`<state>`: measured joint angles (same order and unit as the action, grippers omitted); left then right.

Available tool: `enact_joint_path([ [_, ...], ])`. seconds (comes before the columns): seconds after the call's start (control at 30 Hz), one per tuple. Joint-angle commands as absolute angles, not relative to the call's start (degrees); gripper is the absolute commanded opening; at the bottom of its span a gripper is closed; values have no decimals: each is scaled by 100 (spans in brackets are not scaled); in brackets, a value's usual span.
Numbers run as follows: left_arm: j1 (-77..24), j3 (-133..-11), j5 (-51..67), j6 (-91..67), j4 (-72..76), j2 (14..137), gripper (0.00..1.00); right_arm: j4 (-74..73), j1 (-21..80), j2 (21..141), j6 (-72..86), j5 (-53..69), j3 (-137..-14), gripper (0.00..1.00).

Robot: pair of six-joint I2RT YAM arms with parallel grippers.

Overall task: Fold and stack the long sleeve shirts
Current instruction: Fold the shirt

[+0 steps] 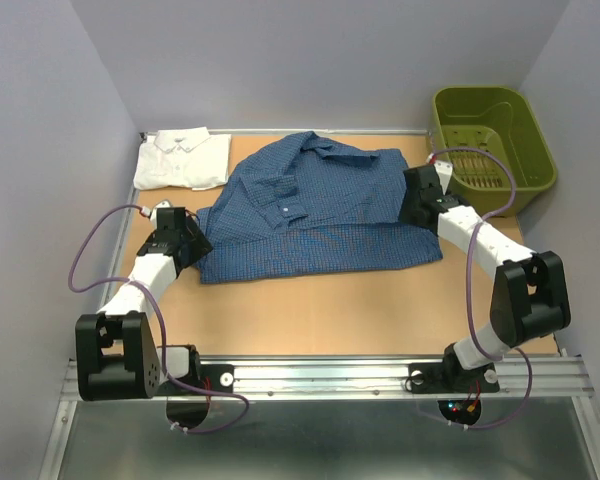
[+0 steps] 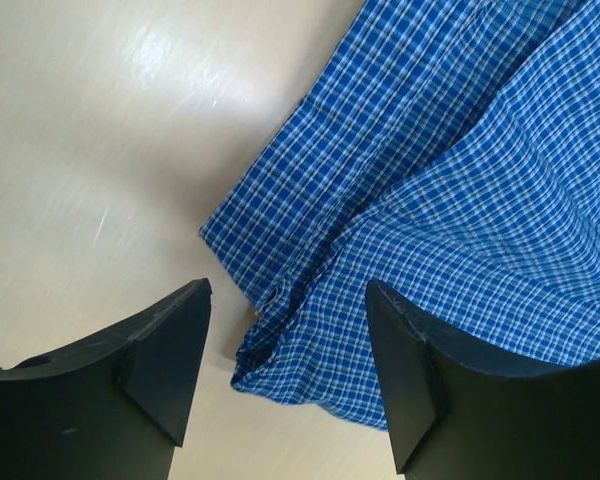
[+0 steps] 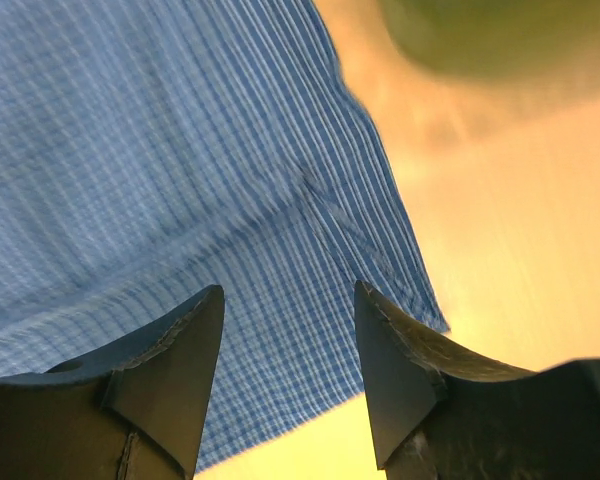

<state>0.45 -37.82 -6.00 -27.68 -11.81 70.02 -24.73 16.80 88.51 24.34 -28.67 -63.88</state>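
My left gripper (image 2: pixel 285 300) and right gripper (image 3: pixel 288 300) hover released over opposite side edges of the blue checked shirt (image 1: pixel 320 215) at frame centre, placed, I judge, to pinch a fold, with the white shirt (image 1: pixel 183 160) folded upper left.

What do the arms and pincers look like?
Left arm and right arm: white links, black joint housings, looping purple cables. Left pincer and right pincer: two matte black wedge-shaped fingers each, no markings visible.
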Motion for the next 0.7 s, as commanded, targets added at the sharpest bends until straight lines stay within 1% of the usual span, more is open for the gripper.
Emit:
enact_joint_path([
  [0.0,35,-4253,-799,-2874,-941,7223,71,-2461,1460,8692,3102,-2453,-5890,60],
  [0.17,26,-4535,-949,-2821,-932,7663,66,-2461,1231,8578,3278,-2461,-5494,60],
  [0.33,35,-4465,-1046,-2865,-835,7989,61,-2461,1152,8569,3270,-2671,-5221,59],
  [0.43,26,-4456,-1143,-2883,-844,8173,58,-2452,1055,8622,3261,-2830,-5089,56],
  [0.67,26,-4517,-1301,-2865,-879,8472,53,-2347,923,9000,3287,-2760,-5045,49],
])
